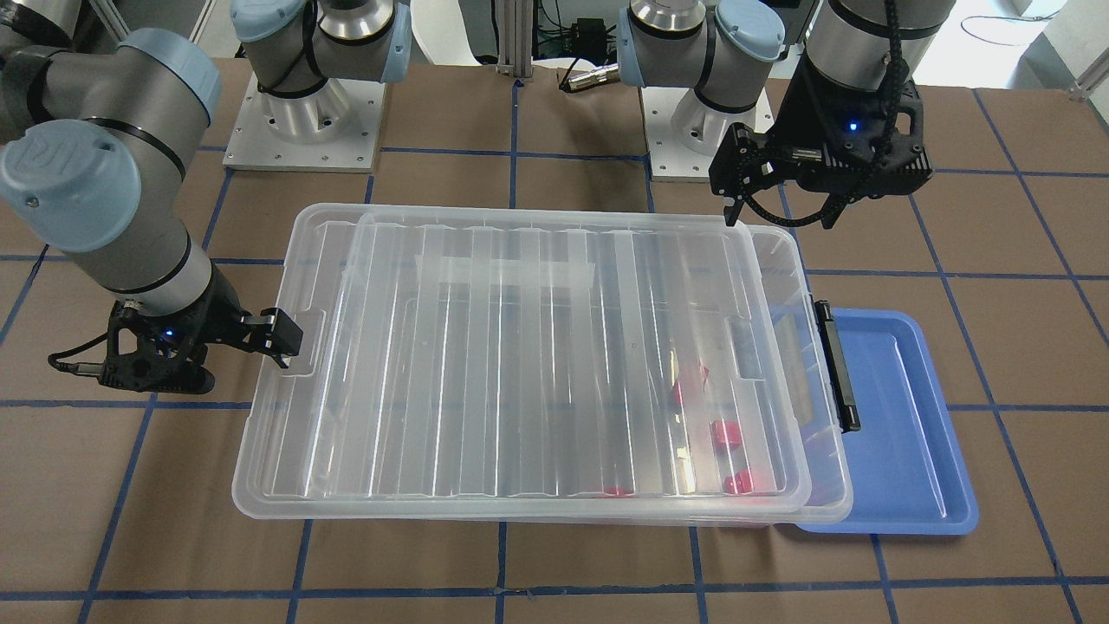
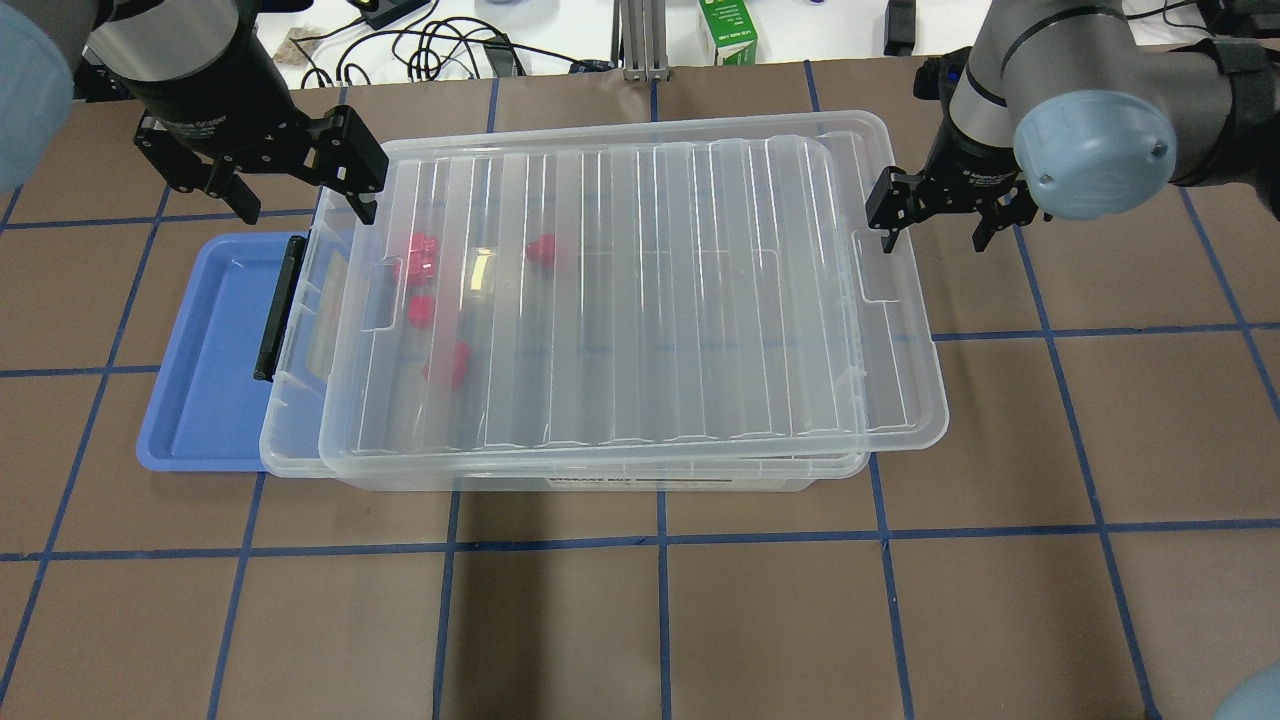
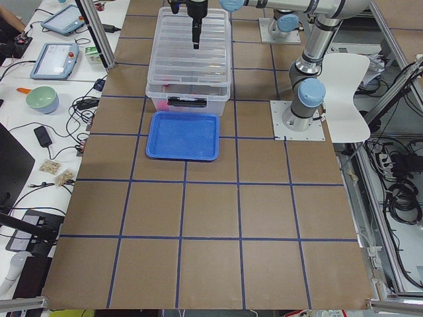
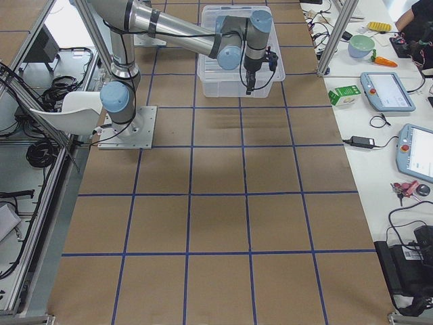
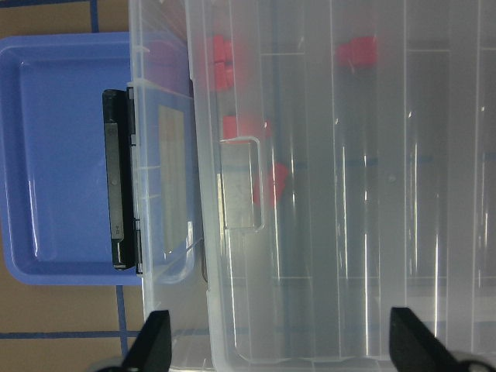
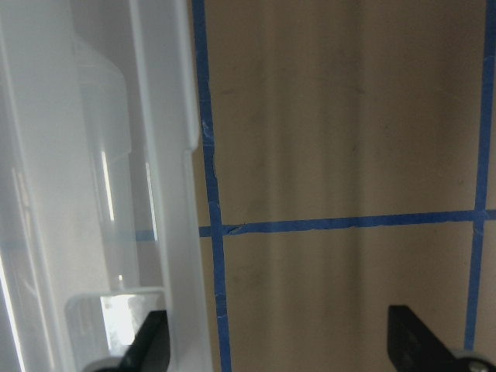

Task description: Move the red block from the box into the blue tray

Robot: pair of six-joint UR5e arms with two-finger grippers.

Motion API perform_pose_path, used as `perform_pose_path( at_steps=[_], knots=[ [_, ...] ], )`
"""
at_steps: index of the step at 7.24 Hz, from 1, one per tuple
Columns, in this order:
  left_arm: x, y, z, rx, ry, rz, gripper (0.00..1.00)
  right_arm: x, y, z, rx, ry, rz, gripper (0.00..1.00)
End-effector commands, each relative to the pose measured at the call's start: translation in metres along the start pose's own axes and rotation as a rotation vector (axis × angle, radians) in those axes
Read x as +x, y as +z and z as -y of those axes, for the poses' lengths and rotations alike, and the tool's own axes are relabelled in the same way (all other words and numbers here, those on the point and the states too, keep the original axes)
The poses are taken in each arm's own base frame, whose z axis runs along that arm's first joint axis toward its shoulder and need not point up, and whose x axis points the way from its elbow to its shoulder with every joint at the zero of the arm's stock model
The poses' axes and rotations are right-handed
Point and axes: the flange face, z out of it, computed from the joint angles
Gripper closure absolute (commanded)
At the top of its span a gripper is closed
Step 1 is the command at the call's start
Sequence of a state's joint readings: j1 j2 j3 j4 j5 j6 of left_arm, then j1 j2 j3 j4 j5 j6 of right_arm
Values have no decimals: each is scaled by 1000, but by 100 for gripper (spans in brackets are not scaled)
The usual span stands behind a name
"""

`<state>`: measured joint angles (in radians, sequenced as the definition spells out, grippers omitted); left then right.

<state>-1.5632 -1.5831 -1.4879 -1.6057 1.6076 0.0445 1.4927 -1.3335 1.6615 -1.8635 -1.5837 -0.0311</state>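
The clear box [image 2: 292, 420] stands mid-table. Its ribbed lid [image 2: 640, 300] lies loose on top, shifted toward my right, leaving a narrow strip uncovered at the end with the black clip handle [image 2: 278, 305]. Several red blocks [image 2: 420, 250] lie inside near that end, seen through the lid [image 1: 726, 432] [image 5: 356, 53]. The blue tray [image 2: 200, 360] is empty and lies against the handle end, partly under the box rim [image 1: 901, 416]. My left gripper [image 2: 300, 195] is open above the box's far left corner. My right gripper [image 2: 935, 225] is open and empty at the lid's right edge [image 6: 167, 194].
Brown table with a grid of blue tape lines. A green carton [image 2: 727, 30] and cables lie beyond the far edge. Both arm bases [image 1: 303, 113] stand behind the box. Bare table surface lies in front of the box [image 2: 660, 620].
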Motion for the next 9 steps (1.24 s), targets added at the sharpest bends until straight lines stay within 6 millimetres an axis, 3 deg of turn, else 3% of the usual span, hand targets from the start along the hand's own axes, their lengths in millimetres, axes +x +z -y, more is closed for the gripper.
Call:
perform_pose_path(
  at_steps=[1,9],
  knots=[
    [0,0,0,0,0,0,0,1,4,-4,-21,0,-2,0],
    [0,0,0,1,0,0,0,10,2,-14,-77,-70,-69,0]
  ],
)
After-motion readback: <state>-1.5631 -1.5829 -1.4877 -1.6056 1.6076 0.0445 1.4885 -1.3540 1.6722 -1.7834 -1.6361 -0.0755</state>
